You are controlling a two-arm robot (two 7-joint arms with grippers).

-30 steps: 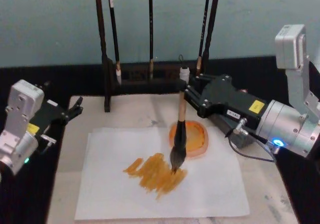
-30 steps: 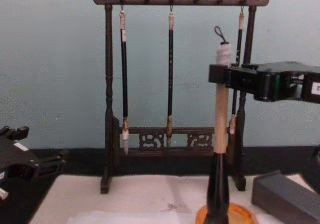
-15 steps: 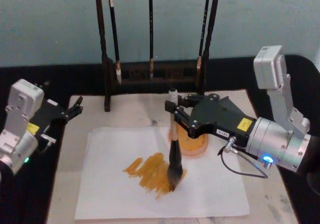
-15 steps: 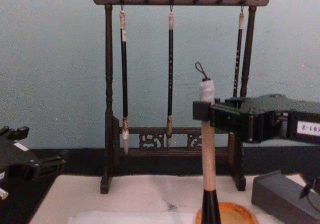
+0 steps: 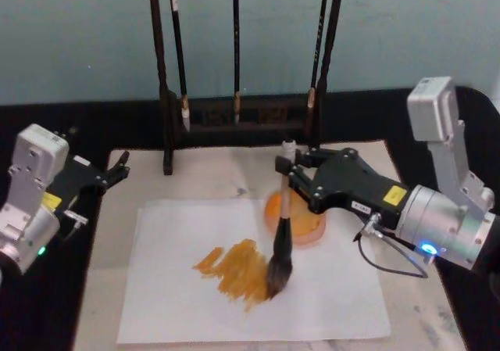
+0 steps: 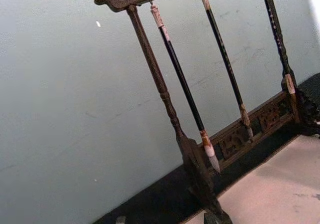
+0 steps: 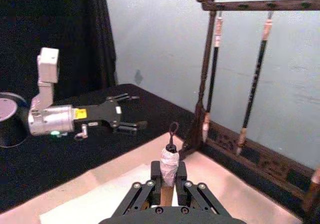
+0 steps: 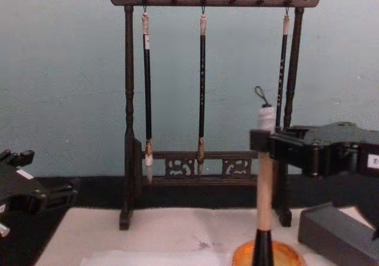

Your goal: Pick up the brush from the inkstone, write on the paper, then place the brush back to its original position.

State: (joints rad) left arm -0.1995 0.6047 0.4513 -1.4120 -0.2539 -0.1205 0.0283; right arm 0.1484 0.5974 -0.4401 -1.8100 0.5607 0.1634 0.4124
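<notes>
One step done, one under way, one outstanding.

Lifted off the round orange inkstone [image 5: 311, 220]: thick calligraphy brush [image 5: 283, 214], pale tan wooden handle, black lower section, bushy bristles. Held near upright at centre frame of the head view. Clamped just under its white end cap by the black right gripper [image 5: 286, 168], jaws closed on the handle.

Writing under way: broad patch of orange strokes [image 5: 234, 269] on the thin white paper sheet [image 5: 172, 312], lower centre of the head view. Bristle tip at the patch's right edge, apparently touching.

Left to do, by judgement: any further strokes, then return of the brush to the inkstone.

Parked at the left frame edge: black left gripper [image 5: 119, 170], jaws apart, holding nothing.

Hard to make out:
- true contact of tip with paper;
- bristles and strokes, cut off at the bottom of the chest view;
- exact resting spot on the inkstone, not readable.
</notes>
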